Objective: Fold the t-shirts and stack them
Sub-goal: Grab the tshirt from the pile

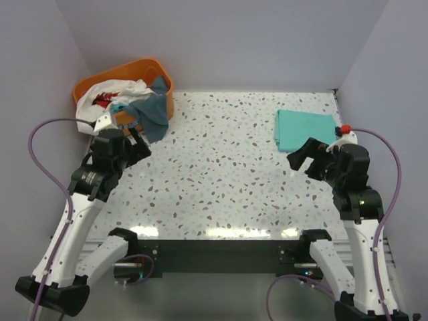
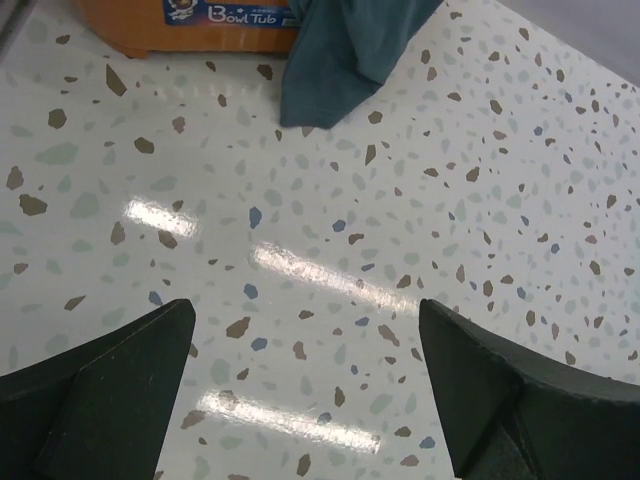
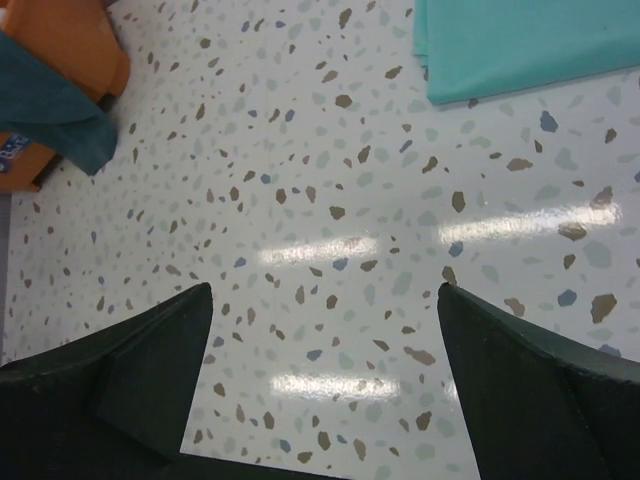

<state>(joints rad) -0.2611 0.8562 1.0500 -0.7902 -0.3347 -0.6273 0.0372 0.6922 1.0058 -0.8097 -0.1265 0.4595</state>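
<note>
Speckled table (image 1: 227, 167): orange basket (image 1: 148, 67), folded teal t-shirt (image 1: 301, 128)

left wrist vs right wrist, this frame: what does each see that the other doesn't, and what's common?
Left wrist only: the readable Bowl Tub label on the orange basket, and the left gripper, jaws open.
Right wrist only: the folded teal-green t-shirt lying flat at the top right, and the right gripper, jaws open.
Both: the basket, the dark grey-blue t-shirt hanging out of it, and the speckled table.
</note>
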